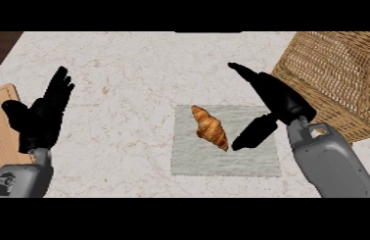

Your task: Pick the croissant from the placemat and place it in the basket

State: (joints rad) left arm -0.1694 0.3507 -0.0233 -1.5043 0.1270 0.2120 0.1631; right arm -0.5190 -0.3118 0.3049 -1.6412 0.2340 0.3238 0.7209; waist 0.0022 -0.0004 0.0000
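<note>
A golden-brown croissant [209, 128] lies on a pale grey placemat [245, 160], toward the mat's left half. My right hand [278, 99] hovers over the mat's right side, open, fingers stretched toward the far edge and thumb pointing down-left close to the croissant without touching it. A woven wicker basket [332, 77] stands at the right, just beyond the right hand. My left hand [42, 114] rests open at the left edge, fingers up.
The counter is light marble [137, 77]. A wooden board [7, 116] shows partly at the far left edge, behind the left hand. A dark strip of the counter's edge sits at the top left corner.
</note>
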